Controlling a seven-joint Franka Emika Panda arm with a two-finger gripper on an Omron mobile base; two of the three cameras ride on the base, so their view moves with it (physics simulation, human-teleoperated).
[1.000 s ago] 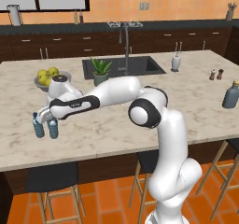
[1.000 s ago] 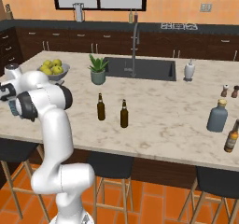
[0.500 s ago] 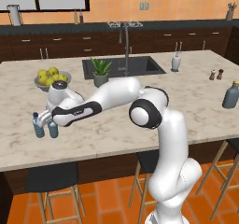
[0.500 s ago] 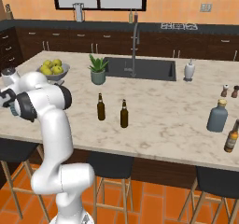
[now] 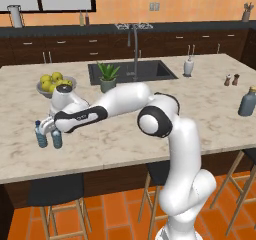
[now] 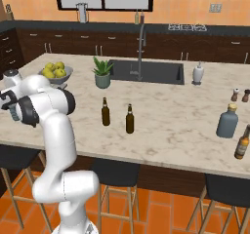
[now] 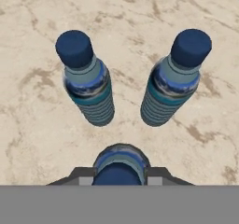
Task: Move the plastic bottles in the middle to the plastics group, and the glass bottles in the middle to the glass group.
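Spanning the whole scene as a pale marbled counter [image 5: 150, 139], with a dark sink [image 5: 131, 70] sunk into it well beyond the fingers. Resting near the far side of the gripper [image 5: 50, 126] as a grey bowl [image 5: 42, 88], holding a heap of yellow-green fruit [image 5: 52, 79]. Standing well apart from the fingers toward the counter's far end as the glass group [image 6: 227, 122], a squat slate-blue bottle with rounded shoulders and a pale cap. Standing upright and apart mid-counter as two glass bottles [image 6: 105, 112], dark amber with slim long necks, well away from the fingers. Clamping from both sides on the plastic bottle [image 7: 119, 164], the fingers [image 7: 79, 175] sitting closed against its sides just under the blue cap, with its clear bluish body and blue label band showing between them. Standing just ahead of the fingers as the plastics group [image 7: 88, 80], two identical ribbed clear-blue water bottles with dark blue caps, upright on the counter, apart from each other and from the gripped bottle.
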